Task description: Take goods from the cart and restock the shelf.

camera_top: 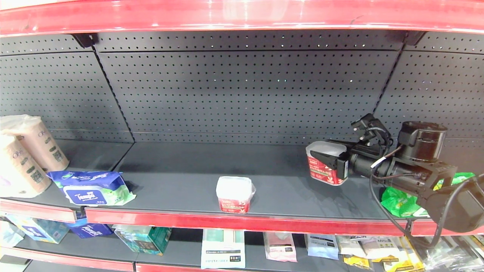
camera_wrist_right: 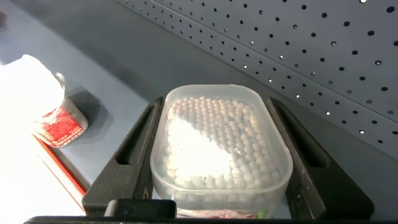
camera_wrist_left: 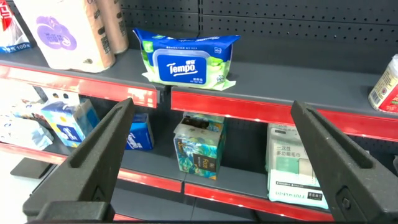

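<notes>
My right gripper [camera_top: 326, 161] is shut on a clear tub [camera_top: 321, 166] with a white lid and a red label, one finger on each long side. The tub stands upright at the right of the dark shelf board [camera_top: 181, 177]; whether it touches the board I cannot tell. In the right wrist view the tub [camera_wrist_right: 217, 146] sits between the fingers [camera_wrist_right: 134, 152]. A second tub of the same kind [camera_top: 234, 194] stands near the shelf's front edge, also seen as the tub [camera_wrist_right: 43, 102]. My left gripper [camera_wrist_left: 211, 168] is open and holds nothing, in front of the lower shelves.
A blue and green wipes pack [camera_top: 92, 187] and wrapped paper rolls [camera_top: 22, 155] lie at the shelf's left. Green packs [camera_top: 397, 200] sit at the right, under my right arm. Pegboard [camera_top: 242, 90] backs the shelf. Boxes and packets [camera_top: 223, 249] fill the shelf below.
</notes>
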### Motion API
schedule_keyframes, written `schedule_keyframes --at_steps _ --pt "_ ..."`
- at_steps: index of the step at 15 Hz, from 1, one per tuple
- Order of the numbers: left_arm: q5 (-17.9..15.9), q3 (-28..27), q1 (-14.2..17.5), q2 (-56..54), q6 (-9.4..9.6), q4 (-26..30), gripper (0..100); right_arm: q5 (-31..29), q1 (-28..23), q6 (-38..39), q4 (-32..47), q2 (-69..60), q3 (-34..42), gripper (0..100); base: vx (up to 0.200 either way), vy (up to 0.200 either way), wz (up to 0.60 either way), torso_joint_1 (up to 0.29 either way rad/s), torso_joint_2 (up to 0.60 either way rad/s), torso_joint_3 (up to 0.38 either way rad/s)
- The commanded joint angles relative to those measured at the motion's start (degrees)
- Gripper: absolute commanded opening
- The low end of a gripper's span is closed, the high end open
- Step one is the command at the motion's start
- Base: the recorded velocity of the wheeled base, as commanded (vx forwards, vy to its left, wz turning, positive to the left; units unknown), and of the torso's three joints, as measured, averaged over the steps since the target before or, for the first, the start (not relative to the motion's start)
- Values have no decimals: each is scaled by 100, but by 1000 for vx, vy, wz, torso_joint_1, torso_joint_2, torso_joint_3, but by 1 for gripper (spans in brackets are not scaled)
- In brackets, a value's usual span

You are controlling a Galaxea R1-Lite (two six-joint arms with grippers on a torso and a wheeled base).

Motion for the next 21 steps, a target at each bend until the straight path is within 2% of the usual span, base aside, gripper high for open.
schedule_keyframes --at_steps 1,7,10,15,21 --pt "1 1 3 5 0 0 100 4 8 -2 2 -10 -16 0 0 0 0 0 0 0" --pt "1 1 3 5 0 0 100 153 43 -11 11 148 -183 0 0 0 0 0 0 0" --pt "1 1 3 5 0 0 100 206 105 -11 11 464 -499 0 0 0 0 0 0 0" --pt "1 1 3 5 0 0 100 830 210 33 11 1273 -1493 0 0 0 0 0 0 0" --pt "1 1 3 5 0 0 100 1823 281 33 -244 2126 -2275 0 0 0 0 0 0 0"
